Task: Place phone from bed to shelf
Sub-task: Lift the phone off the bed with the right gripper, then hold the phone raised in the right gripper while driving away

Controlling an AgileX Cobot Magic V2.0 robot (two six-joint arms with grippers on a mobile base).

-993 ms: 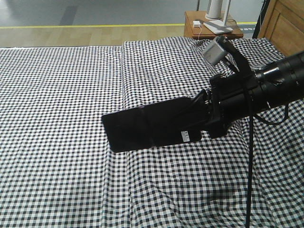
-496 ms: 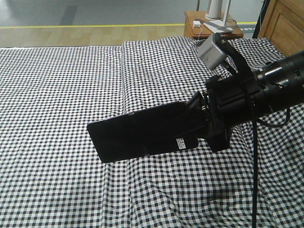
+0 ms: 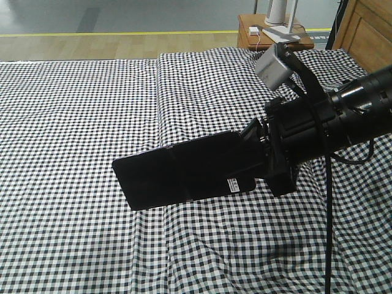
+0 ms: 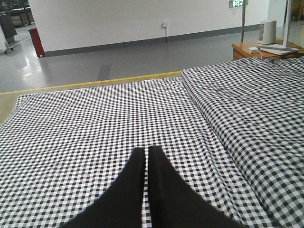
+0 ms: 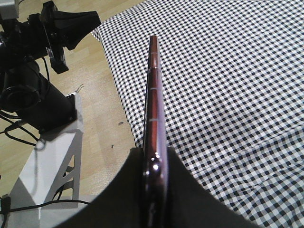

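The phone (image 3: 184, 173), a flat black slab with a white sticker near its right end, hangs tilted, its left end lower, a little above the checked bed (image 3: 79, 110). My right gripper (image 3: 252, 160) is shut on that end. In the right wrist view the phone (image 5: 154, 95) shows edge-on, pinkish-gold, standing out straight from between the fingers of the right gripper (image 5: 154, 156), over the bed's edge (image 5: 228, 71). My left gripper (image 4: 146, 150) is shut with nothing in it, beside the bed (image 4: 95, 118), pointing towards it. The shelf is out of view.
An orange-brown nightstand (image 3: 269, 37) with a white lamp base stands behind the bed, next to the wooden headboard (image 3: 367, 30). The sheet has a raised fold (image 3: 158, 92) down the middle. The left arm and white base frame (image 5: 42, 95) stand on the wooden floor beside the bed.
Earlier my right gripper carried the phone up and to the left, closer to the front camera. In the last half second nothing moved.
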